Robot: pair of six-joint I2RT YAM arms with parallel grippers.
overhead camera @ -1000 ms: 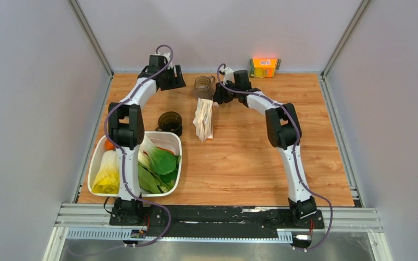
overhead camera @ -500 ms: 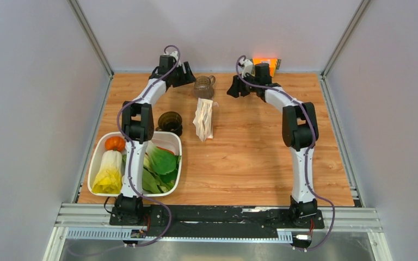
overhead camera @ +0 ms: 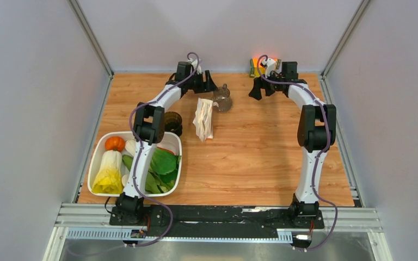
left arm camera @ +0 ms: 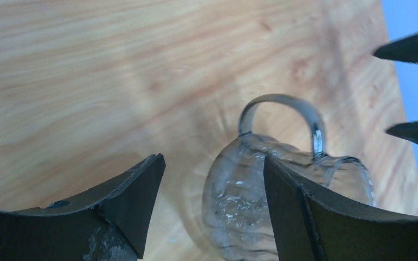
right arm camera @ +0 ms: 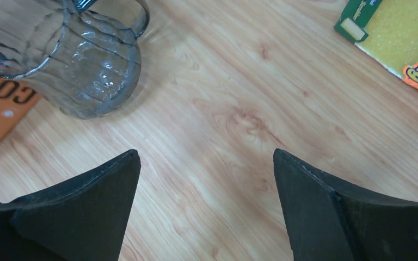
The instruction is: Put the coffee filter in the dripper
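2 arms reach out to the far side of the wooden table (overhead camera: 250, 157), and neither has hold of anything. The left gripper (left arm camera: 212, 162) is spread wide, low over the boards, with the clear glass jug (left arm camera: 238, 206) sitting in the gap between its fingers. The jug lies close against 1 finger (left arm camera: 299, 217), with bare wood between it and the other. I cannot tell whether glass and finger really touch. The jug is upright, its handle turned away from the wrist.

The right gripper (right arm camera: 206, 154) is spread even wider, with only bare wood between its fingers, near the far edge of the table. The jug is off to 1 side of it, and a yellow-and-orange packet (right arm camera: 400, 38) lies on the other side, at the table's far edge.

The dripper (overhead camera: 170, 120) stands upright left of centre, well apart from both grippers. It is partly hidden behind the left arm's elbow, just beyond the far rim of the white tub (overhead camera: 91, 182). Just to its right lies the clear-wrapped packet of cream paper filters (overhead camera: 203, 119), its far end near the jug. The tub holds green leaves (overhead camera: 161, 162), a pale yellow leafy head (overhead camera: 108, 173) and 1 small orange fruit (overhead camera: 115, 143).
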